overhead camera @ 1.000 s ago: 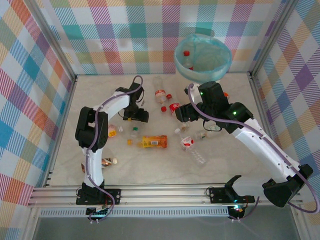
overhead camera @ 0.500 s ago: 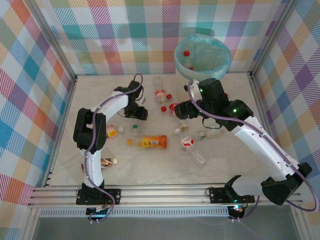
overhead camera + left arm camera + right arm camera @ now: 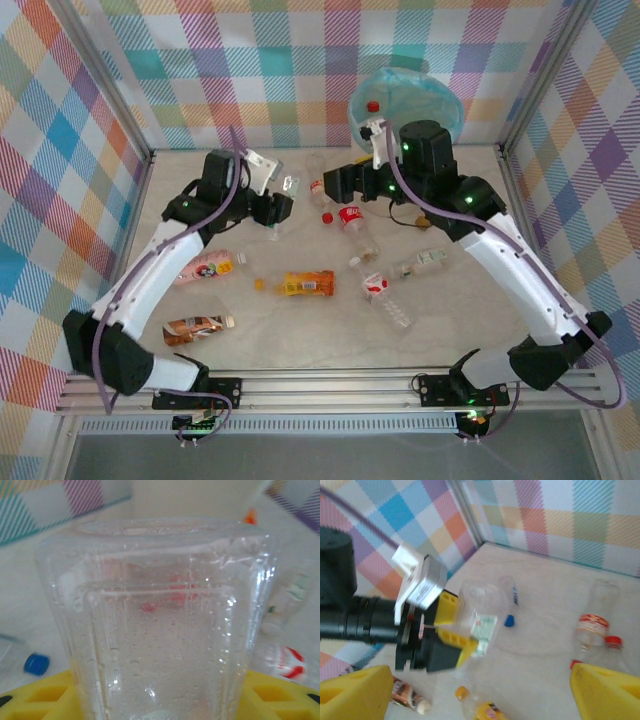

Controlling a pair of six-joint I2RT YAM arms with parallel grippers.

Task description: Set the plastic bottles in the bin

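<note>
My left gripper [image 3: 280, 206] is raised above the table's back left and shut on a clear plastic bottle [image 3: 160, 615], which stands between its yellow fingers [image 3: 35, 697]. The right wrist view shows that same bottle [image 3: 481, 611] from the side. My right gripper [image 3: 333, 186] hangs open in front of the bin, its yellow fingers [image 3: 355, 692] wide apart around nothing. The white bin [image 3: 452, 110] with its teal bag stands at the back, partly behind the right arm, with a red-capped bottle [image 3: 373, 106] inside. A red-labelled bottle [image 3: 352, 216] lies just below the right gripper.
More bottles lie across the table: a clear red-labelled one [image 3: 319, 178], a pink one [image 3: 205, 268], an orange one [image 3: 307, 284], a brown one [image 3: 195, 325], a red-and-white one [image 3: 375, 288] and a clear one [image 3: 420, 264]. Checked walls close in three sides.
The left arm has lifted the clear bottle off the table and swung up and back. The right gripper has opened wider and moved up and left, away from the red-labelled bottle.
</note>
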